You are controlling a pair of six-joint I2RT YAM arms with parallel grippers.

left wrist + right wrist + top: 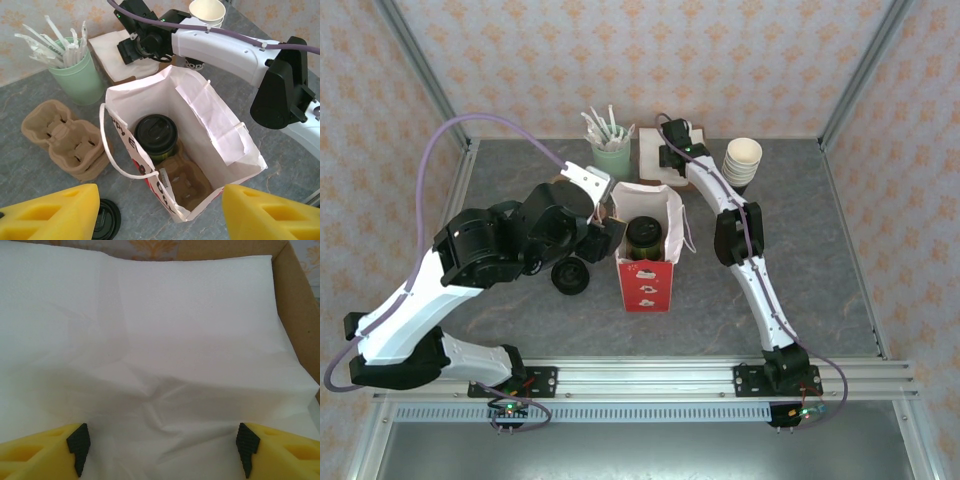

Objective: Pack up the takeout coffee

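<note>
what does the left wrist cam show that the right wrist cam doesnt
Left wrist view: the open paper bag holding the lidded coffee cup in a carrier, spare carriers beside it, the utensil cup and a loose black lid.
Right wrist view: a close look at the creases in the white napkins and the cardboard box wall.
Both: the napkins, which in the left wrist view sit far off, behind the bag.

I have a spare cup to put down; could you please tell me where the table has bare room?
Widest: grey tabletop between the right arm and the table's right edge. Narrower: between the paper bag and the front rail. Crowded: the back, with utensil cup, napkins and cup stack, and left of the bag, by the black lid.
</note>
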